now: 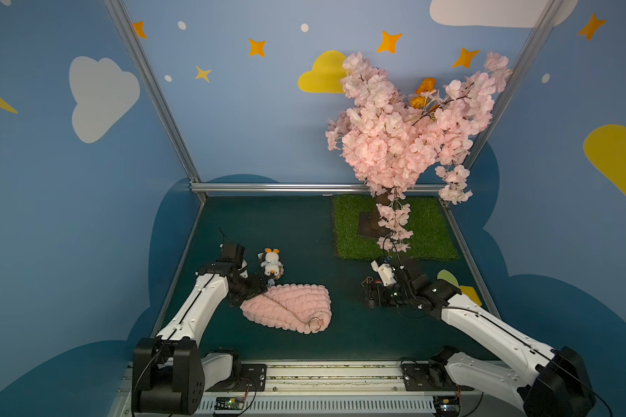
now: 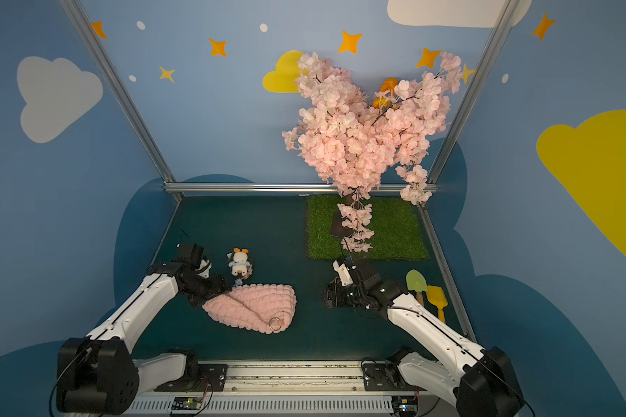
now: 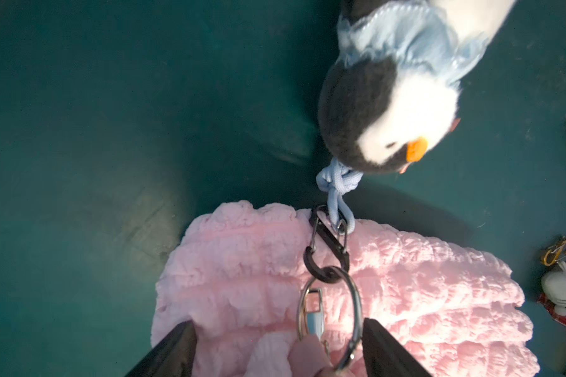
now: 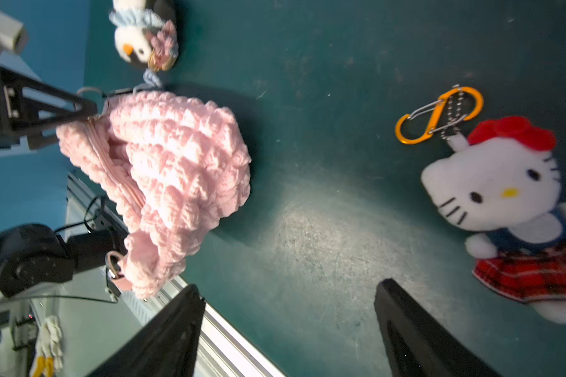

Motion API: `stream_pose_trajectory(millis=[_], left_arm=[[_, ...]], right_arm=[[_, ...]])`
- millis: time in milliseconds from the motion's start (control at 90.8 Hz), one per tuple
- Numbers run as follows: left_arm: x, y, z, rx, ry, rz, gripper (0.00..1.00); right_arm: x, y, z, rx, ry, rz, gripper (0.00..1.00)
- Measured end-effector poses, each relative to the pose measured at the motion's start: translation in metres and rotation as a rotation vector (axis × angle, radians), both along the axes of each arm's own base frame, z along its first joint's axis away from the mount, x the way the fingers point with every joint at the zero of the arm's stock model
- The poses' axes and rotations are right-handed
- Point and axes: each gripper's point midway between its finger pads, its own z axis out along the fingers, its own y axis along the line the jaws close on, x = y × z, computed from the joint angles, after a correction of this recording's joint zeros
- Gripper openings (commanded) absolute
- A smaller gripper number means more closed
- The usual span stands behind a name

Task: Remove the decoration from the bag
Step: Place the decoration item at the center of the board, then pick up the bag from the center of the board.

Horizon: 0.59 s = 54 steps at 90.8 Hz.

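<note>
The pale-pink puffy bag (image 1: 290, 307) (image 2: 253, 303) lies folded on the dark mat. A penguin plush decoration (image 1: 271, 261) (image 3: 389, 114) hangs by a blue cord and a black carabiner (image 3: 327, 244) from a metal ring (image 3: 356, 300) at the bag's corner. My left gripper (image 3: 278, 349) (image 1: 255, 289) is open, its fingers wide on either side of that ring and corner. A white cat plush (image 4: 497, 192) with an orange carabiner (image 4: 438, 114) lies loose on the mat, apart from the bag. Beside it my right gripper (image 4: 288, 326) (image 1: 368, 294) stands open over bare mat.
A pink blossom tree (image 1: 405, 126) stands on a grass mat (image 1: 430, 234) at the back right. Green and yellow toy shovels (image 2: 416, 281) lie by the right arm. A second ring (image 1: 315, 322) sits at the bag's near corner. A metal rail (image 1: 322, 375) runs along the front.
</note>
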Motion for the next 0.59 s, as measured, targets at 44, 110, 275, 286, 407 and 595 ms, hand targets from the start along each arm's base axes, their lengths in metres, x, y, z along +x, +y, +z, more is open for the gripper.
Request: stream_pose_trajectory(millis=[44, 110, 275, 286, 407, 595], left_arm=[[0.002, -0.003, 0.0, -0.015, -0.005, -0.001, 0.74], [0.007, -0.008, 0.002, -0.041, -0.025, -0.009, 0.68], [0.007, -0.031, 0.007, -0.091, -0.038, -0.039, 0.5], [0.007, -0.033, 0.007, -0.093, -0.039, -0.046, 0.5], [0.002, -0.051, 0.007, -0.112, -0.022, -0.082, 0.41], [0.0, -0.057, 0.002, -0.111, 0.012, -0.095, 0.21]], right_arm=[[-0.006, 0.002, -0.003, -0.007, -0.01, 0.021, 0.91], [-0.014, 0.003, -0.01, -0.029, -0.013, 0.052, 0.91], [-0.019, 0.013, -0.008, -0.063, -0.064, 0.122, 0.91], [-0.019, 0.014, -0.007, -0.064, -0.069, 0.125, 0.91], [-0.023, 0.039, 0.012, -0.074, -0.162, 0.235, 0.91], [-0.045, 0.089, 0.037, -0.118, -0.358, 0.513, 0.94]])
